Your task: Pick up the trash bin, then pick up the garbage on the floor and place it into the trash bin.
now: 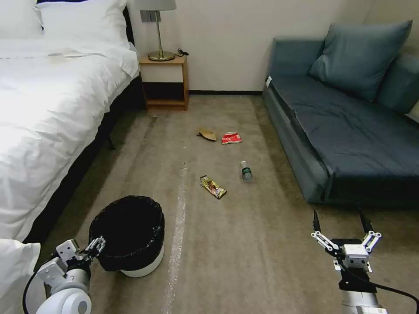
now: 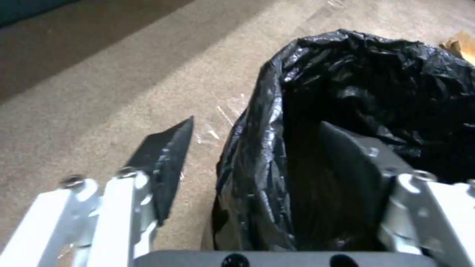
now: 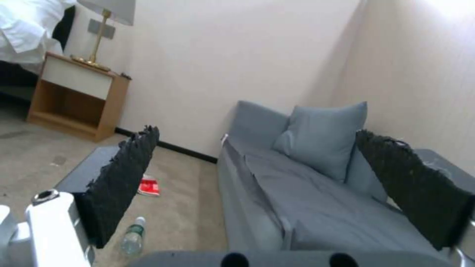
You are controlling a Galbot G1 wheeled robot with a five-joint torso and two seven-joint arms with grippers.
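The trash bin (image 1: 144, 267), white with a black bag liner (image 2: 356, 85), stands on the carpet at my near left. My left gripper (image 1: 92, 249) is open astride its near rim, with one finger (image 2: 351, 167) inside the bag and the other finger (image 2: 168, 163) outside. The garbage lies farther out on the floor: a gold-brown wrapper (image 1: 213, 186), a clear bottle (image 1: 246, 171), a red-and-white packet (image 1: 231, 138) and a tan cardboard scrap (image 1: 206, 134). My right gripper (image 1: 340, 226) hangs open and empty at the near right. Beyond it, the right wrist view shows the bottle (image 3: 133, 237) and the packet (image 3: 148, 186).
A white bed (image 1: 48, 113) runs along the left, close to the bin. A blue-grey sofa (image 1: 349, 131) lines the right side. A wooden nightstand (image 1: 165, 83) with a lamp stands against the far wall. Open carpet lies between bed and sofa.
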